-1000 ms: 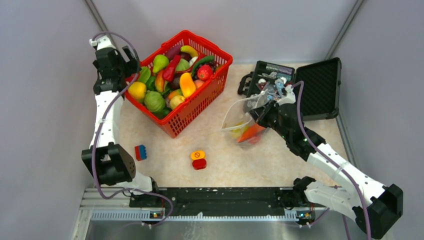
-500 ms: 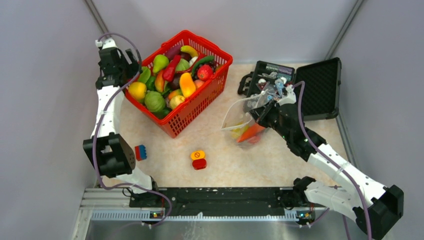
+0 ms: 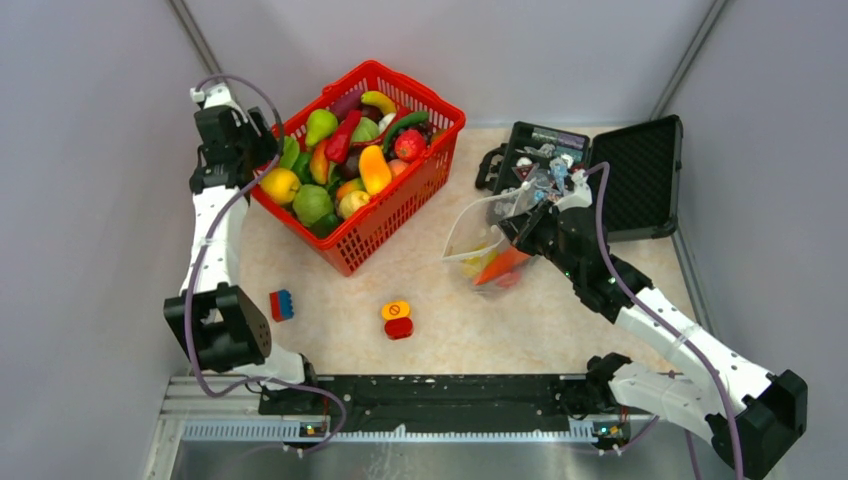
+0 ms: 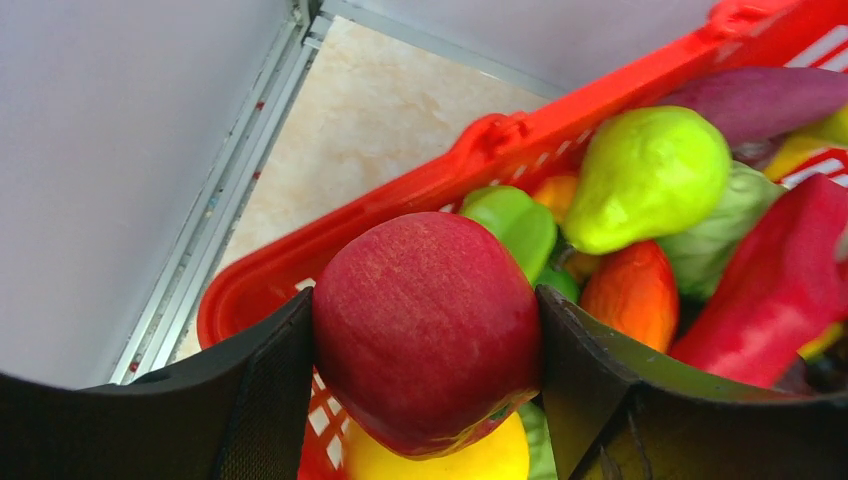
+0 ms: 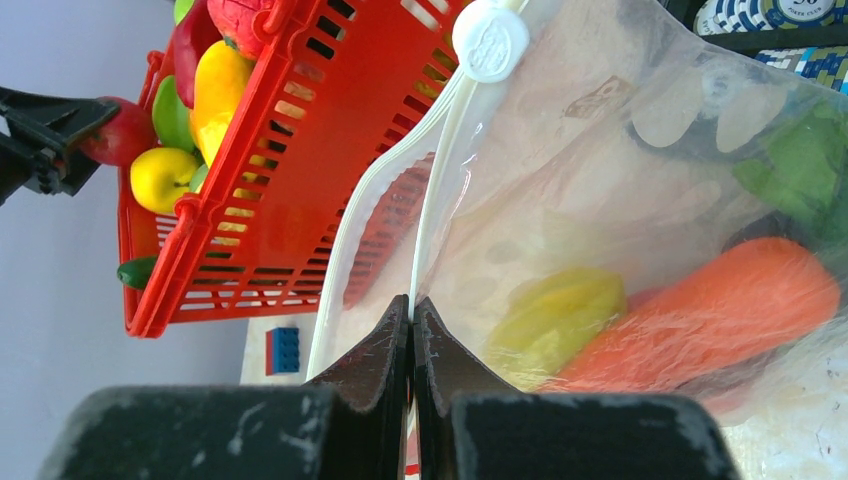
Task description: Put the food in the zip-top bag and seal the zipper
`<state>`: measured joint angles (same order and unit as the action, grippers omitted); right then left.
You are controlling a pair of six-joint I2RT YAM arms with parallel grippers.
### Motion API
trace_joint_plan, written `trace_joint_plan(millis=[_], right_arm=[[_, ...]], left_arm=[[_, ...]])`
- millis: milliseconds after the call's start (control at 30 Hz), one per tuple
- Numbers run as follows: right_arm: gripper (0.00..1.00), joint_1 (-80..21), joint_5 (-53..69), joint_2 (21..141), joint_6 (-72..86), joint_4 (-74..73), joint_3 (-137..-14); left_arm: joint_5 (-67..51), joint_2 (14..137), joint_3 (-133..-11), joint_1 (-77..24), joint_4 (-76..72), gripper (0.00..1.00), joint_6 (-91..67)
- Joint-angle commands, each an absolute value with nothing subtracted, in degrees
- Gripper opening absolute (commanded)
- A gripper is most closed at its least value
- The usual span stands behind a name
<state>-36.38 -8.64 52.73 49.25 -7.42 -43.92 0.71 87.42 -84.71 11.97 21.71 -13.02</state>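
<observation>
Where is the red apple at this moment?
In the left wrist view the red apple sits between the left gripper's fingers, at the left corner of the red basket, just above a yellow fruit.

Two arms: left arm (image 3: 208,225), right arm (image 3: 690,350). White tubular links, black joint housings. Purple cable (image 3: 597,205) looped along each. Matte black tool fingers (image 5: 375,360), scuffed mounts. Black base rail (image 3: 430,392).

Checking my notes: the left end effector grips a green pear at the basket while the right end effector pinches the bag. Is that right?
No. The left wrist view shows the left end effector gripping a red apple, not a green pear. It is at the basket, and the right end effector pinches the bag.
</observation>
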Motion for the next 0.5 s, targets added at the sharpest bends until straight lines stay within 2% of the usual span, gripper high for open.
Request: trace_joint_plan(millis=[0, 467], right_arm=[[0.0, -36.8, -7.8, 51.9, 49.4, -5.3, -45.0], [0.0, -36.8, -8.1, 52.8, 50.6, -4.9, -44.2]], left_arm=[[-4.7, 79.9, -81.0, 12.1, 18.2, 0.42, -13.8], [-19.5, 75.7, -80.6, 11.9, 18.1, 0.36, -16.1]])
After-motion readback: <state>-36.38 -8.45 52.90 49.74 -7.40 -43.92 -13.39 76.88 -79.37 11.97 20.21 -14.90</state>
